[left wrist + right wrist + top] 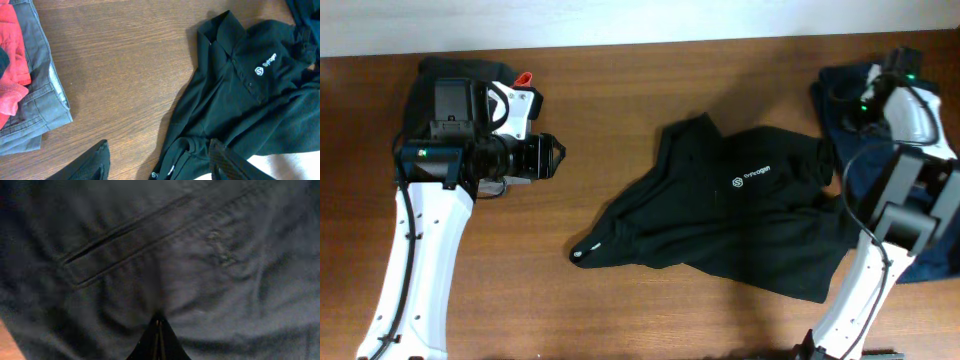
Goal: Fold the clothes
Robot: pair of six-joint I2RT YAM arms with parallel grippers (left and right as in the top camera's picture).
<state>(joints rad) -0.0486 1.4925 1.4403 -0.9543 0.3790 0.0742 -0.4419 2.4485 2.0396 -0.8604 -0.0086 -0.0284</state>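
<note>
**Rumpled shirt lies mid-table, with neither arm on it**

The soft black short-sleeved collared shirt [740,215] with a white chest logo lies crumpled in the middle of the brown wooden table [620,90]. The left gripper [159,150] hangs beside it, jaws wide apart and holding nothing. The right gripper [157,330] has its fingertips together against a dark navy garment [175,255] off to the right. That navy cloth could snag and get dragged onto the shirt, and a grab at bunched layers would likely fold creases in.

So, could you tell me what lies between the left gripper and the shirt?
Nothing: only bare table separates the left gripper from the shirt, as the overhead view shows.
</note>
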